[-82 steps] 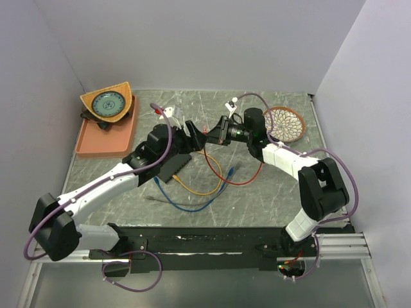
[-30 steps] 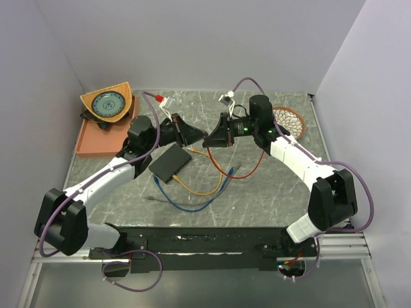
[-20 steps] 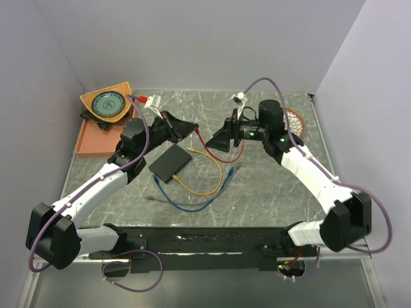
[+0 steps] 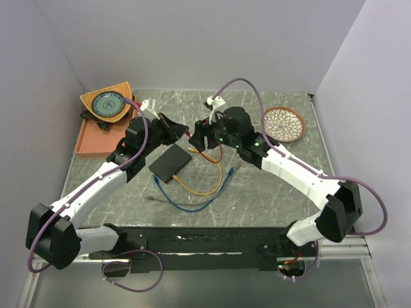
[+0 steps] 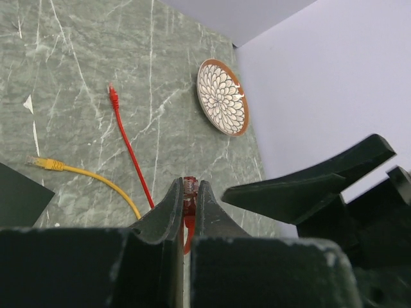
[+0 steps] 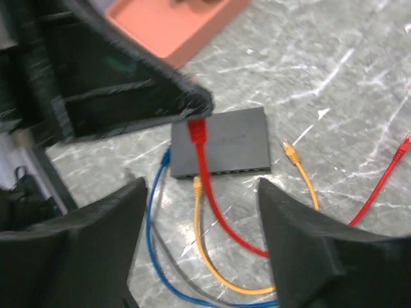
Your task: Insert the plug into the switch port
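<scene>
Grey walls stand round a green stone table (image 4: 276, 186). Up in the air, the left gripper (image 5: 190, 192) pinches the red plug (image 6: 197, 131) tight. The right gripper (image 6: 202, 189) waits close by, wide apart and holding nothing. The black switch (image 4: 170, 162) lies flat below, with its ports (image 6: 221, 172) along one thin side. If the plug gets passed over carelessly, I think it could drop or twist and miss its port.

The left arm (image 4: 96, 186) stretches from its base toward 2 o'clock. The left gripper (image 5: 189, 183) points toward 3 o'clock, its fingers pressed together on a red plug (image 5: 188, 199). The right arm (image 4: 292, 170) reaches toward 10 o'clock. The right gripper (image 6: 199, 192) points toward 9 o'clock with fingers wide apart, holding nothing. The two grippers' tips are just beside each other.
</scene>
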Tool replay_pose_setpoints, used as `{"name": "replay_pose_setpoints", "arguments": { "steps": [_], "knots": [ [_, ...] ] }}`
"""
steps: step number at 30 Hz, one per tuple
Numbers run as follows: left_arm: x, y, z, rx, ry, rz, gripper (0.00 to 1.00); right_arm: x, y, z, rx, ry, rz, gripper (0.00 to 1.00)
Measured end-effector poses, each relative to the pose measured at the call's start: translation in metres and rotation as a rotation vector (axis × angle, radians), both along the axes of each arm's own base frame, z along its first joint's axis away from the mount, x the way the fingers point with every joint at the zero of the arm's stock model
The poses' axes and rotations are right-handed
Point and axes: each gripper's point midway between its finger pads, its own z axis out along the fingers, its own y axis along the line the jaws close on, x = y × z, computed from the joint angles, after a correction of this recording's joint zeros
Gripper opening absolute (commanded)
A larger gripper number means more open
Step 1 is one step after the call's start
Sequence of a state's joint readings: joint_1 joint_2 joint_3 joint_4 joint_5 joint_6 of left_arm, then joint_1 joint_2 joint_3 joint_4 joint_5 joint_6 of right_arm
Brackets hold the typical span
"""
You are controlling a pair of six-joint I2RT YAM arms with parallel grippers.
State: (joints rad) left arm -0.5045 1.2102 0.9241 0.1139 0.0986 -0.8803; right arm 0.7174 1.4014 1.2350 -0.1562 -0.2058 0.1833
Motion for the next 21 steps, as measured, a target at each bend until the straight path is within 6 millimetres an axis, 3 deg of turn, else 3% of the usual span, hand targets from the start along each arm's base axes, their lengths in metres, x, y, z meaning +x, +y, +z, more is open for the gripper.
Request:
{"name": "replay_pose_setpoints", "arguments": {
  "steps": [4,8,21],
  "knots": [
    [0.0,0.0,-0.002,0.004,0.007,0.0,0.01,0.014,0.005,-0.011,-0.035,0.027,-0.043,0.56],
    [-0.001,0.0,-0.002,0.005,0.007,0.0,0.01,0.018,0.005,-0.019,-0.049,0.046,-0.075,0.5],
    [0.0,0.001,-0.004,0.012,0.017,0.002,0.01,0.02,0.016,-0.014,-0.039,0.047,-0.061,0.46]
  ]
}}
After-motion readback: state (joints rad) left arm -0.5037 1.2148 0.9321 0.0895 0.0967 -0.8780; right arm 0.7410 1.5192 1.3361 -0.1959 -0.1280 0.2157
